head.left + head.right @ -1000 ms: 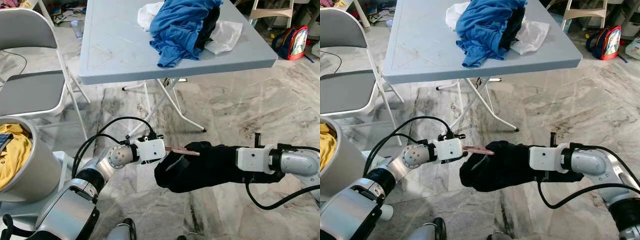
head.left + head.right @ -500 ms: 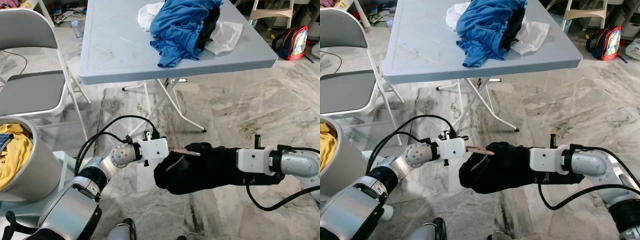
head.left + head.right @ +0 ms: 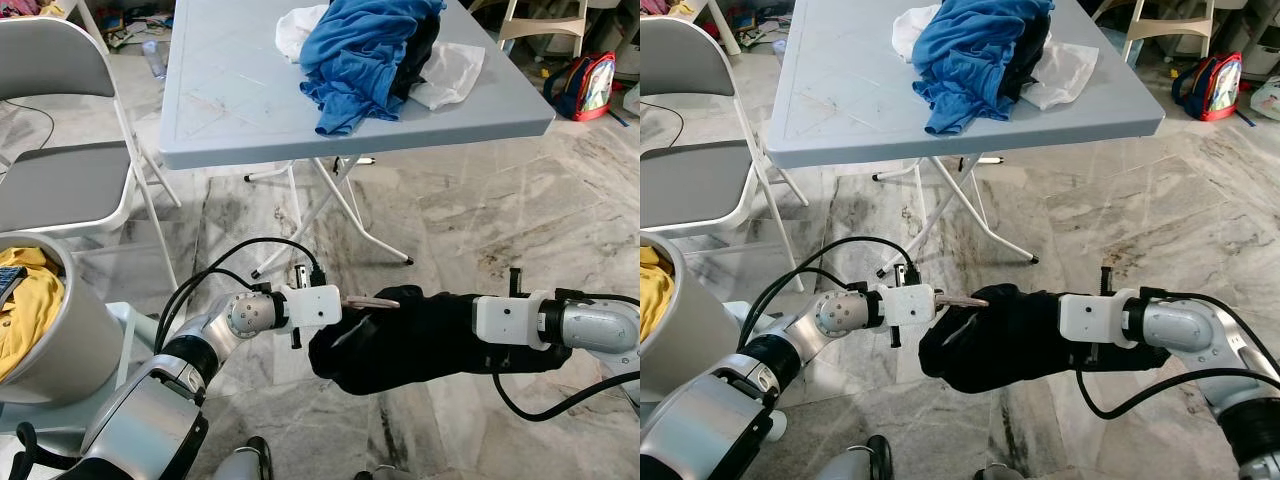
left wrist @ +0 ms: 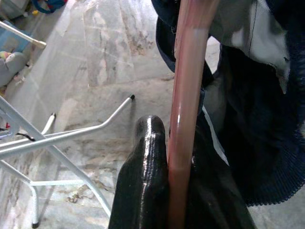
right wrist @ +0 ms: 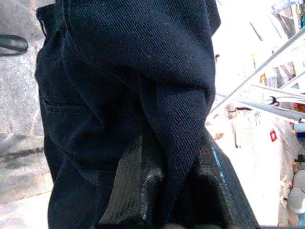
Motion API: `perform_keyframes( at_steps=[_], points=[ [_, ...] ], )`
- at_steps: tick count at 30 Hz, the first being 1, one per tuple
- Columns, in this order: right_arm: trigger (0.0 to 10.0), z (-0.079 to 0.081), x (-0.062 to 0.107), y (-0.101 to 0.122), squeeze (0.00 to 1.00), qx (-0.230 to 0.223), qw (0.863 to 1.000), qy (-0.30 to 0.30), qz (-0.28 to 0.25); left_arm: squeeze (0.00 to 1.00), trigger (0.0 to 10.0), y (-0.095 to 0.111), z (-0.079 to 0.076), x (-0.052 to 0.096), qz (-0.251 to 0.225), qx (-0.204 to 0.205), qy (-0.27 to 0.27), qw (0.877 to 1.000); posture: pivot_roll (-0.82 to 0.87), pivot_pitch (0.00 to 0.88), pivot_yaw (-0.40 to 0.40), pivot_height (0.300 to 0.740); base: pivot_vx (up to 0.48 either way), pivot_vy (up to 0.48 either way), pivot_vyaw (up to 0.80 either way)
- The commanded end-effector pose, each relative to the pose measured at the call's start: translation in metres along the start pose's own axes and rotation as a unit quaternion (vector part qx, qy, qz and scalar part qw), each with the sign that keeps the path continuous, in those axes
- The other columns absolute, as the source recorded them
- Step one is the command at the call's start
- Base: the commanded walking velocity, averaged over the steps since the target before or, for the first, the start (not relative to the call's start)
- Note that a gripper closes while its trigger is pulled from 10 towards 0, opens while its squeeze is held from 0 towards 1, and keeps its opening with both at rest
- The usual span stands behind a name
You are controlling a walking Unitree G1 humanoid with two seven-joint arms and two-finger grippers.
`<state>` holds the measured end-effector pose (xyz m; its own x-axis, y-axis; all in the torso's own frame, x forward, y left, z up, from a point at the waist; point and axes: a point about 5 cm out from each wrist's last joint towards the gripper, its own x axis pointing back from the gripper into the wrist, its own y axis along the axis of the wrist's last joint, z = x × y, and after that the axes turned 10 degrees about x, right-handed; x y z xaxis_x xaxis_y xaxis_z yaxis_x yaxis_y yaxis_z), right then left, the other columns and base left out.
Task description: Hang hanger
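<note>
**A:** Where is the hanger?

**B:** The pink hanger [image 3: 371,300] sticks out of the left gripper [image 4: 178,157]. The two black fingers [image 4: 147,181] are pressed tight on its pink bar. The far end of the hanger is over a dark garment [image 3: 400,335].

**A:** Who holds the garment?

**B:** The right gripper [image 5: 176,191] does. Its fingers are pinched on a fold of the dark cloth, and the cloth wraps around them. The garment hangs in the air between the two arms, above the floor.

**A:** What is the floor like?

**B:** It is marble floor [image 3: 500,210], grey and white with dark streaks.

**A:** What else is in the room?

**B:** A grey folding table [image 3: 230,100] stands just past the arms. A blue shirt [image 3: 365,50] lies piled on it with some white cloth [image 3: 450,70] beside it. A grey folding chair [image 3: 60,180] is on the left. Near it sits a round bin [image 3: 60,340] with a yellow cloth [image 3: 25,310] inside. A red bag [image 3: 585,85] rests on the floor far to the right.

**A:** Can you read any words?

**B:** No. There is a pale label inside the garment, but I cannot read it.
</note>
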<state>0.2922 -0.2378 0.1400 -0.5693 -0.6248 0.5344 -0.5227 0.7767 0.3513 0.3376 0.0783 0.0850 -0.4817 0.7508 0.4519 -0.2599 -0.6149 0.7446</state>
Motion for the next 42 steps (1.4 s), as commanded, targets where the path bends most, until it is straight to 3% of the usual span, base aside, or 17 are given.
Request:
perform_keyframes(
  at_steps=[1, 8, 9, 11, 12, 17, 20, 28, 33, 42],
  points=[
    [10.0, -0.001, -0.001, 0.004, 0.0, 0.001, 1.0, -0.007, -0.014, 0.0, 0.0, 0.0, -0.002, 0.0, -0.01, 0.02, 0.003, 1.0, -0.1, 0.202, -0.024, 0.74, 0.0, 0.0, 0.0],
    [10.0, -0.003, -0.002, 0.004, 0.0, 0.002, 1.0, -0.008, -0.014, 0.0, 0.0, -0.002, -0.003, 0.001, -0.016, 0.048, -0.006, 0.999, -0.1, 0.206, -0.028, 0.74, 0.0, 0.0, 0.0],
    [10.0, -0.004, -0.002, 0.004, 0.51, 0.001, 1.0, -0.007, -0.016, 0.0, 0.0, -0.002, -0.002, 0.002, -0.018, 0.05, -0.002, 0.999, -0.1, 0.207, -0.028, 0.74, 0.0, 0.0, 0.0],
    [10.0, -0.004, -0.003, 0.004, 0.51, 0.0, 1.0, -0.008, -0.018, 0.0, 0.0, -0.002, -0.001, 0.002, -0.019, 0.049, 0.001, 0.999, -0.1, 0.207, -0.029, 0.74, 0.0, 0.0, 0.0],
    [10.0, -0.005, -0.003, 0.005, 1.0, -0.004, 1.0, -0.009, -0.022, 0.0, 0.0, -0.001, 0.002, 0.003, -0.021, 0.052, 0.008, 0.998, -0.1, 0.208, -0.029, 0.74, 0.0, 0.0, 0.0],
    [10.0, -0.008, -0.004, 0.006, 1.0, -0.017, 0.999, -0.011, -0.029, 0.0, 0.0, -0.001, 0.004, 0.004, -0.024, 0.066, 0.017, 0.997, -0.1, 0.21, -0.03, 0.74, 0.0, 0.0, 0.0],
    [10.0, -0.01, 0.001, 0.005, 1.0, -0.035, 0.999, -0.008, -0.034, 0.0, 0.0, -0.005, 0.0, 0.004, -0.026, 0.085, 0.018, 0.996, -0.1, 0.209, -0.027, 0.74, 0.0, 0.0, 0.0],
    [10.0, -0.02, 0.006, 0.001, 1.0, -0.035, 0.999, -0.032, -0.025, 0.0, 0.0, -0.011, -0.008, 0.005, -0.031, 0.117, 0.024, 0.992, -0.1, 0.209, -0.024, 0.74, 0.0, 0.0, 0.0],
    [10.0, -0.029, 0.003, 0.001, 1.0, -0.029, 0.997, -0.071, -0.024, 0.0, 0.0, -0.017, -0.021, 0.003, -0.035, 0.136, 0.025, 0.99, -0.1, 0.208, -0.024, 0.74, 0.0, 0.0, 0.0],
    [10.0, -0.03, -0.005, 0.001, 1.0, -0.029, 0.994, -0.102, -0.022, 0.0, 0.0, -0.016, -0.028, 0.0, -0.052, 0.155, 0.038, 0.986, -0.09, 0.209, -0.023, 0.74, 0.0, 0.0, 0.0]
  ],
)
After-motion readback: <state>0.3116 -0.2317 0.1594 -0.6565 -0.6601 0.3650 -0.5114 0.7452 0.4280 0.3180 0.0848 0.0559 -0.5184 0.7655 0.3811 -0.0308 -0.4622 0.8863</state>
